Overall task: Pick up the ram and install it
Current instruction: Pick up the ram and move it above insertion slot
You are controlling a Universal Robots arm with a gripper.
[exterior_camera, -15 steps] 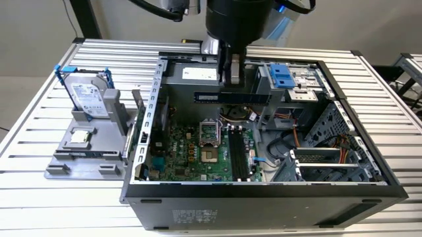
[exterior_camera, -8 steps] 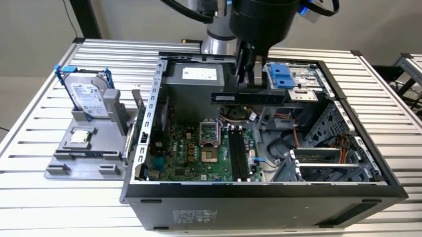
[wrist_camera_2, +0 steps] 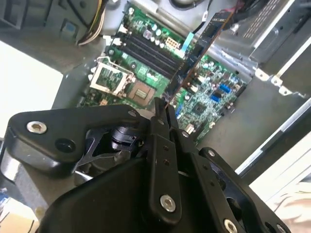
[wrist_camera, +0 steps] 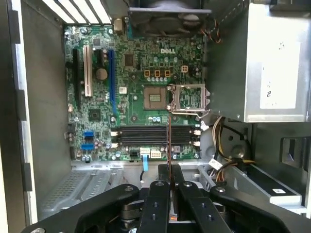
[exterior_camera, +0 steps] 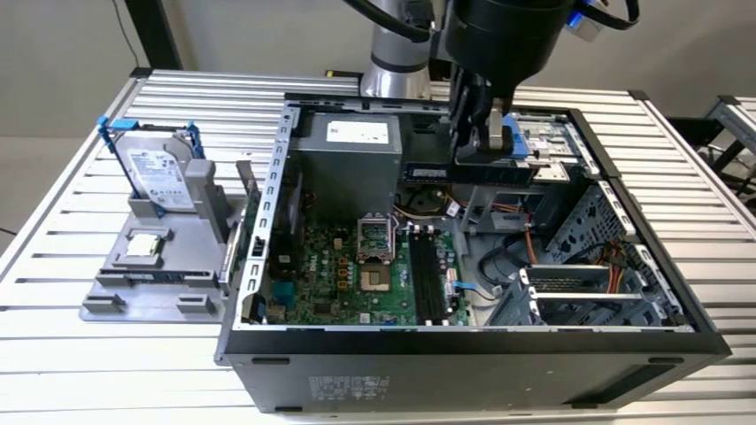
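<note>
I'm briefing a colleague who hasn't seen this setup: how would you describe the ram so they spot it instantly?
Find the open black computer case on the slatted metal table, then the black gripper above its green motherboard. The ram is the long, thin circuit-board stick clamped in that gripper; unlike the silver hard drive and square processor chip on the grey stand, it hangs in mid-air.

There are one open black metal computer case (exterior_camera: 473, 363), one green motherboard (wrist_camera: 121, 104) with four long black memory slots (wrist_camera: 155, 137), two long thin dark ram sticks (wrist_camera_2: 198, 51), one blue-framed silver hard drive (exterior_camera: 159, 168) and one small square silver processor chip (exterior_camera: 144, 245).
</note>
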